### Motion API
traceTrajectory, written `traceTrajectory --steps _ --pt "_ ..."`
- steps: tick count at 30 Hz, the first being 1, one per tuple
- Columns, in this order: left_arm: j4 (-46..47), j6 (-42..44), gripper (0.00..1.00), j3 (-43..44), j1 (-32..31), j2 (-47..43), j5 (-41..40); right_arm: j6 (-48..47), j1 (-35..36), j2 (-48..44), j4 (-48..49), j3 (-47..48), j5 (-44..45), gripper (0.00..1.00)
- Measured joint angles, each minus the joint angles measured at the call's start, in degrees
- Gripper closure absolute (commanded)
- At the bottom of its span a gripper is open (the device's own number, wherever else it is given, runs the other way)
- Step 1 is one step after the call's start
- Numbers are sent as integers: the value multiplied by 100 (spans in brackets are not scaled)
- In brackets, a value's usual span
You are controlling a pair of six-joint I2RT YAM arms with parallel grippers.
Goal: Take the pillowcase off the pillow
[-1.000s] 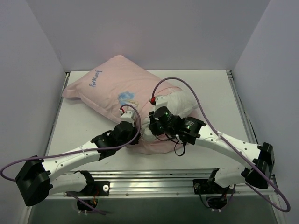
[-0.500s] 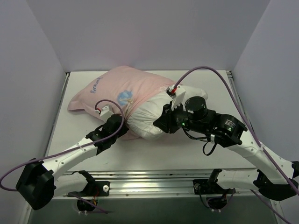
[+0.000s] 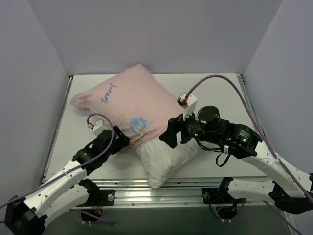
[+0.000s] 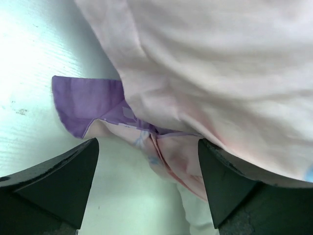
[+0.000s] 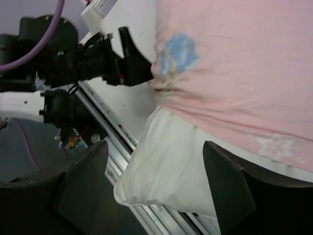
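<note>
The pale pink pillowcase (image 3: 132,100) covers the far part of the white pillow (image 3: 164,159), whose bare end sticks out toward the table's near edge. My left gripper (image 3: 120,139) is open at the case's near-left hem. In the left wrist view, its fingers (image 4: 54,183) stand wide apart, with the pink hem (image 4: 171,156) and a purple flap (image 4: 88,105) ahead of them, unclamped. My right gripper (image 3: 168,134) is open just right of the case's edge. In the right wrist view, it (image 5: 154,188) hovers over the bare pillow (image 5: 166,166), and the pillowcase (image 5: 234,73) fills the upper right.
The pillow's bare corner overhangs the aluminium rail (image 3: 195,188) at the table's near edge. Purple cables (image 3: 215,78) loop above both arms. Pale walls close in the left, back and right sides. The left arm (image 5: 83,58) shows in the right wrist view.
Both grippers have opened and let go. The pillow has dropped and swung, so its white end now points at the near edge. The left arm has drawn back to the left.
</note>
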Motion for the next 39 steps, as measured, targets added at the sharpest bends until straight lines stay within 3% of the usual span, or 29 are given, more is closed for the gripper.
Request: traceTrajectory --steps 5,9,13,15,19,24,28,33,39 --pt "-461 79 6 170 2 -470 234 -151 -343 57 -87 487 682 11" --pt "-586 160 3 374 13 -334 256 -199 -1154 291 -2 361 1012 8" --pt "-490 404 3 627 111 269 293 -221 -2216 645 540 -734 671 12" --pt "-365 638 3 813 188 734 413 -184 -2374 870 804 -1475 299 15" --pt "-212 1226 3 1338 299 1803 697 42 -1937 946 1377 -2293 -63 18" --pt "-197 1912 3 2166 470 2968 807 468 -461 350 1810 -2551 68 19" --pt "-11 2280 3 2830 487 3462 911 844 68 164 1803 -2653 -74 19" --pt "463 2524 5 3733 470 3694 1191 925 146 450 1871 -2601 -175 18" --pt "584 2686 6 4350 695 3630 1314 728 -1005 1204 2614 -2420 -450 18"
